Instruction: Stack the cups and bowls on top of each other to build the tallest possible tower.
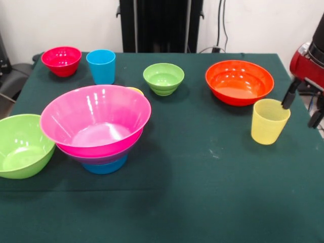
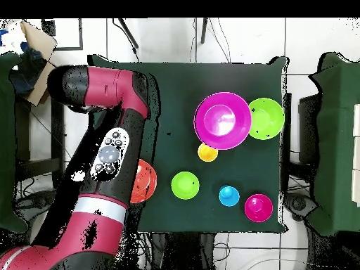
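Observation:
The tower point(image 1: 98, 131) stands front left: the big pink bowl point(image 1: 96, 119) on a purple bowl point(image 1: 76, 156) on a mid blue bowl point(image 1: 105, 166). The orange-yellow cup point(image 1: 135, 91) peeks out behind it. My gripper point(image 1: 304, 107) is at the right edge, open and empty, just right of the pale yellow ribbed cup point(image 1: 270, 121); its left finger point(image 1: 290, 95) is close to the cup's rim. In the overhead view the arm point(image 2: 112, 151) hides the gripper and this cup.
The big lime bowl point(image 1: 20, 144) sits left of the tower. The small red bowl point(image 1: 62, 61), sky blue cup point(image 1: 101, 66), small green bowl point(image 1: 163, 78) and orange bowl point(image 1: 239, 81) line the far side. The green cloth point(image 1: 202, 192) covers the table.

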Available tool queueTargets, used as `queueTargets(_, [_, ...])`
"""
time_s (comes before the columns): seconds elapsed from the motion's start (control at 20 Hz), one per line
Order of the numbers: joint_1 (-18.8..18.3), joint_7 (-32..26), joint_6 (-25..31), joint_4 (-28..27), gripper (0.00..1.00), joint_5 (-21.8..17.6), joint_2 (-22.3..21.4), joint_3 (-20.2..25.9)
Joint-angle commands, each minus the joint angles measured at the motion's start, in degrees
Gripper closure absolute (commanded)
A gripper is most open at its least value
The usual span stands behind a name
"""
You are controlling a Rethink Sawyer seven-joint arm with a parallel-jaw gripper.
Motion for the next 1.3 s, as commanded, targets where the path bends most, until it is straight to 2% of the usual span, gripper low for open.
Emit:
queueTargets(0.05, [2.02, 13.26, 1.27, 6.77, 0.00, 0.35, 2.05, 4.77])
queueTargets(0.35, [3.33, 14.38, 4.13, 6.62, 0.00, -1.33, 3.87, 1.83])
queueTargets(0.7, [4.19, 13.75, 2.37, 8.31, 0.00, -1.93, 5.13, 0.71])
queueTargets(1.05, [5.76, 14.59, 2.68, 7.67, 0.00, -2.74, 6.92, -3.01])
queueTargets(1.3, [5.59, 13.57, -3.03, 9.64, 0.00, -1.02, 7.33, -1.74])
